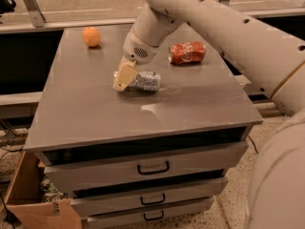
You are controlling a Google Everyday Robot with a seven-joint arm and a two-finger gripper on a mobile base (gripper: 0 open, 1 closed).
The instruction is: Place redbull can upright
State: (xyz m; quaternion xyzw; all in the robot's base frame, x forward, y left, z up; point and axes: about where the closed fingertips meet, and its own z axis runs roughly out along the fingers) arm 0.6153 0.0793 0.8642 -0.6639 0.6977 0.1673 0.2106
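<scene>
The end effector (125, 76) is held low near the middle of the tabletop (86, 113), at the end of the redbull can (147, 81) that faces the left edge. How far it is opened, and whether the can is gripped, cannot be told. The can is laid on its side. If it is caught only by that end, it may be rolled away or let slip when tilted. The red soda can (187, 52), toward the back right corner, is well apart.
</scene>
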